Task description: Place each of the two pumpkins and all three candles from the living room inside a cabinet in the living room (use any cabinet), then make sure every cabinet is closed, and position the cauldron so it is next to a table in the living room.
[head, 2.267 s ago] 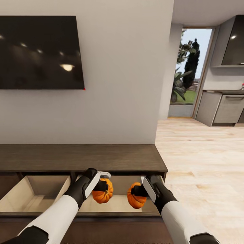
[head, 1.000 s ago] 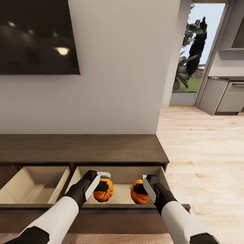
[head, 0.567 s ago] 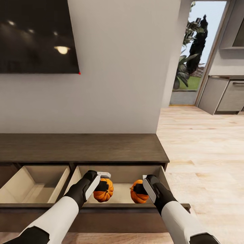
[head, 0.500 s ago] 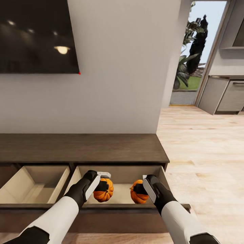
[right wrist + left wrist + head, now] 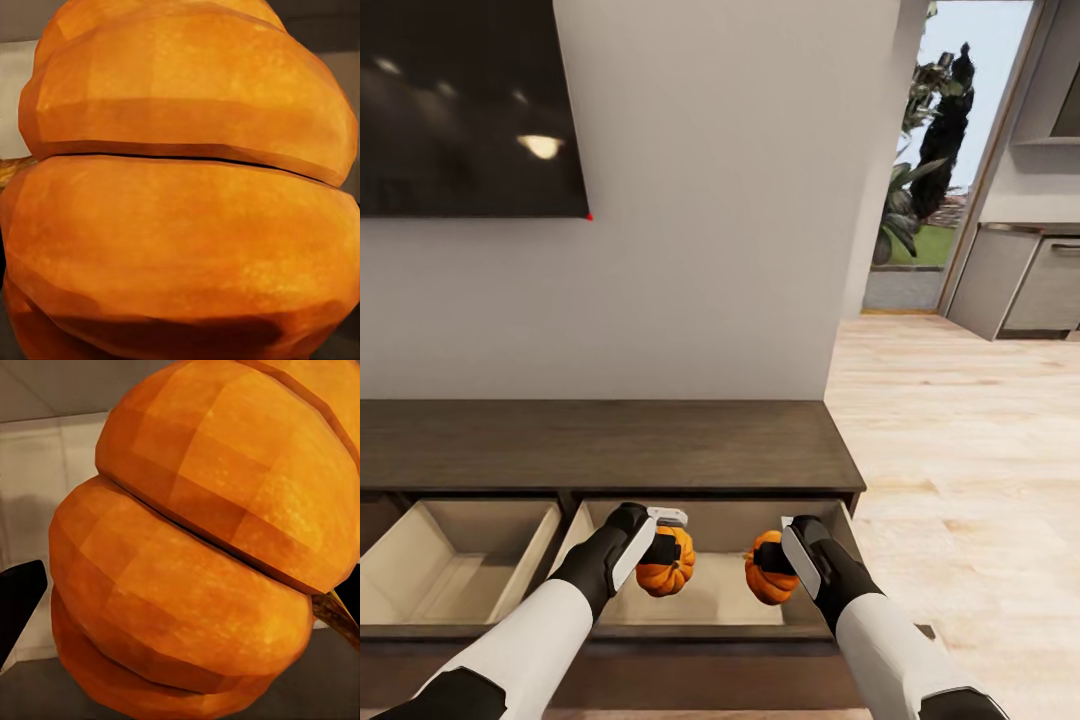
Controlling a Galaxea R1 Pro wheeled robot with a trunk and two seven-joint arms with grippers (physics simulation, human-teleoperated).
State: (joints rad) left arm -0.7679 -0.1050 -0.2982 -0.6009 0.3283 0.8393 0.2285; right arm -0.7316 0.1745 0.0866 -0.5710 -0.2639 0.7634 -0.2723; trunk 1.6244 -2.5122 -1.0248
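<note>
The long dark-brown cabinet [image 5: 600, 445] stands against the wall with two beige-lined drawers pulled out. My left gripper [image 5: 668, 548] is shut on an orange ribbed pumpkin [image 5: 665, 572], which hangs above the right drawer [image 5: 710, 590]. My right gripper [image 5: 772, 562] is shut on the other pumpkin [image 5: 765, 575], also over that drawer. Up close, the left wrist view has one orange ribbed pumpkin [image 5: 202, 547] with a bit of brown stem, and the right wrist view has the other pumpkin [image 5: 187, 195].
The left drawer [image 5: 450, 570] is open and looks bare inside. A dark TV screen [image 5: 465, 110] hangs on the wall above the cabinet. Light wood floor [image 5: 960, 470] runs to the right toward grey kitchen units [image 5: 1025, 285] and a glass door.
The view has shifted slightly forward and down over the drawers. Both grippers still hold their pumpkins over the right drawer, in nearly the same place.
</note>
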